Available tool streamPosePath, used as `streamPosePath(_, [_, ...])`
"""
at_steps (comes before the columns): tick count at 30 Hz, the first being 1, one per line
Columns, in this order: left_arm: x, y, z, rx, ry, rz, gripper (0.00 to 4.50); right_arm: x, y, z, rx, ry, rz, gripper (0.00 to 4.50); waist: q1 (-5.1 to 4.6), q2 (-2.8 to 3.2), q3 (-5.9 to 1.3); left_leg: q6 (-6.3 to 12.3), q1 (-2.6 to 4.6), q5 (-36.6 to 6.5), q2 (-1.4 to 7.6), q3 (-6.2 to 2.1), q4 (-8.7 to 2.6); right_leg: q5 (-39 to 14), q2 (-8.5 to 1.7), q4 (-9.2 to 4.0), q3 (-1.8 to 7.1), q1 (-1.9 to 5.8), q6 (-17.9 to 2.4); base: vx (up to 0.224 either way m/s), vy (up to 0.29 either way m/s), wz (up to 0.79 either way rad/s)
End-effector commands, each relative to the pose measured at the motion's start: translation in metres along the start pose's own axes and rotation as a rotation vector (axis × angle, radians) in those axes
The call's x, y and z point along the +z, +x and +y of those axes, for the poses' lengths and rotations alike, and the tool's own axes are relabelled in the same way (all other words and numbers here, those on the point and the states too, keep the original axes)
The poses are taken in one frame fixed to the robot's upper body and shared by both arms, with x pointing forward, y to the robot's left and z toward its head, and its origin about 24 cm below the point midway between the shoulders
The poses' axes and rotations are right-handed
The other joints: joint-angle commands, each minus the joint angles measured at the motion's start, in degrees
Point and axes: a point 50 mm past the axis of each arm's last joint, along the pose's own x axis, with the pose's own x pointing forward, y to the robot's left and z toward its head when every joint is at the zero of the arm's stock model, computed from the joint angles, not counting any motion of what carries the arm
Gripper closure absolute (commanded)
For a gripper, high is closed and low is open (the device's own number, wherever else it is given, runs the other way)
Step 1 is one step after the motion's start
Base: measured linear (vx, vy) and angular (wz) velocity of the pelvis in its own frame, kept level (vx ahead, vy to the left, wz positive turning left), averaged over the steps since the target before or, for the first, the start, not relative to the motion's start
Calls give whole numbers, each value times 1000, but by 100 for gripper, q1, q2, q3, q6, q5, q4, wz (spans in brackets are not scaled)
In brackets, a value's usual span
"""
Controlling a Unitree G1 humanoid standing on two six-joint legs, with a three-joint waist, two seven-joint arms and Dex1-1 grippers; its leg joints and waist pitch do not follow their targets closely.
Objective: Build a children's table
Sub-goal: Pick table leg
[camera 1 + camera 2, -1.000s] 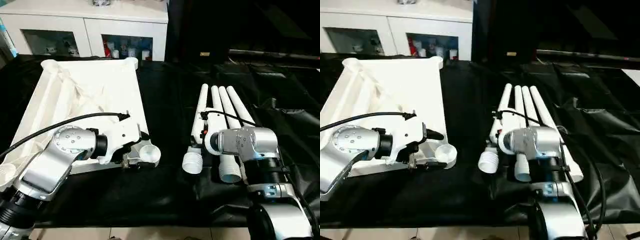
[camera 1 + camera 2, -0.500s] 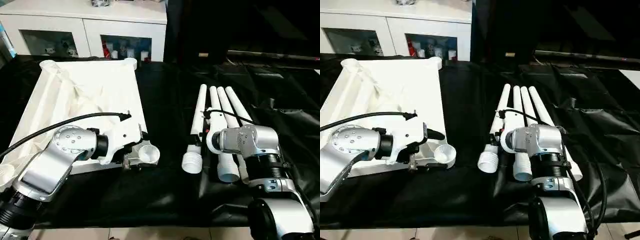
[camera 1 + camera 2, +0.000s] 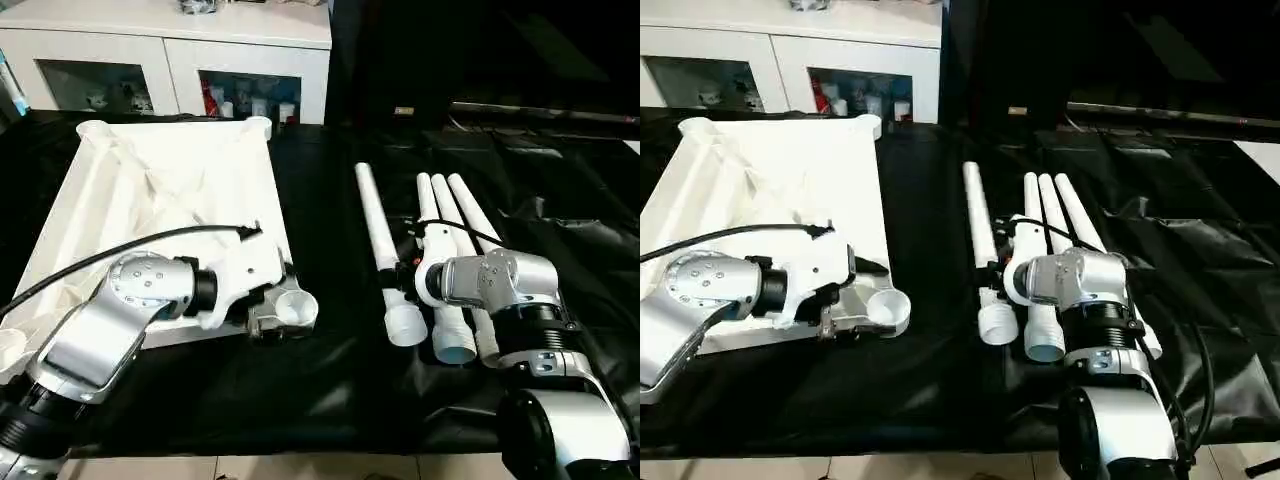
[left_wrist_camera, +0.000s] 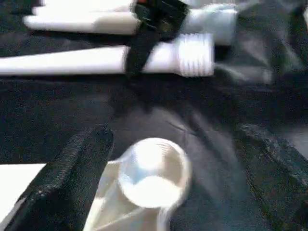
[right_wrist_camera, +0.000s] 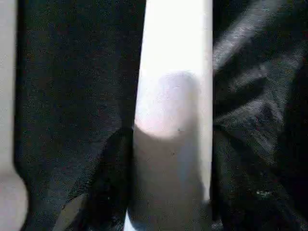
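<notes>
The table top (image 3: 170,190) lies upside down on the left part of the black-draped bench (image 3: 330,370), with its ribbed underside facing up. Its near corner socket (image 4: 153,171) points toward the robot, at the edge of the top.

The left end effector (image 4: 168,187) is at this corner. Its two black fingers (image 4: 72,168) stand wide apart, one on each side of the socket, and they do not press it, so this end effector is released.

The four white legs lie on the right part of the bench. One leg (image 3: 380,250) lies apart from the others, tilted, with its thin end farther from the robot and toward the table top and its threaded thick end (image 3: 405,325) near the robot. The right end effector (image 3: 412,268) is at the lower part of this leg. In the right wrist view the leg (image 5: 173,96) runs between its dark fingers (image 5: 115,183), which touch it on both sides, so it is clenched on the leg.

The other three legs (image 3: 455,250) lie side by side, just to the right of the held one, partly under the right silver forearm (image 3: 500,285).

Behind the bench stands a white cabinet (image 3: 170,60) with glass doors.
</notes>
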Motion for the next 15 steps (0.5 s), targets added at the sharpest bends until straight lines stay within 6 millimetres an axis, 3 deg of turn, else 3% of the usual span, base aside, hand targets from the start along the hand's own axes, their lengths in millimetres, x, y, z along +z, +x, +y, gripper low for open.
streamPosePath(1, [4,-4,13,88,15,-10,0,8,-3,1,58,10,-73,257,24,72,-340,-295,-22,-760,136,14,-443,-1435,-382,-428,262,310,-852,0,0,0])
streamPosePath(3, [6,-4,24,176,-36,-50,0,15,-8,5,152,18,-136,258,29,63,-352,-243,-34,-669,135,23,-431,-1242,-377,-412,262,331,-896,0,0,0])
streamPosePath(4, [6,-4,25,178,-37,-51,0,15,-8,6,154,18,-136,260,43,95,-361,-238,-29,-598,138,17,-427,-1136,-384,-396,261,335,-934,0,0,0])
streamPosePath(7, [13,-3,38,271,-164,-159,0,24,-16,14,284,42,-217,261,44,74,-377,-157,-51,-371,129,33,-407,-675,-373,-354,266,367,-1097,0,0,0])
streamPosePath(10, [24,0,52,331,-383,-325,0,37,-31,24,464,37,-324,261,89,41,-379,-39,-52,-329,136,50,-396,-544,-385,-354,264,371,-1224,0,0,0])
streamPosePath(11, [27,3,56,342,-465,-361,0,40,-37,27,523,31,-350,262,93,-40,-386,14,-51,-320,137,73,-378,-517,-382,-352,268,382,-1276,0,0,0])
streamPosePath(12, [29,6,60,343,-559,-396,0,43,-43,30,587,28,-368,262,141,-4,-379,66,-38,-336,137,76,-373,-607,-393,-369,263,375,-1301,0,0,0])
streamPosePath(15, [35,15,66,325,-746,-481,0,47,-60,40,741,-17,-418,262,192,-76,-364,217,-63,-278,134,70,-368,-742,-400,-408,253,394,-1252,0,0,0])
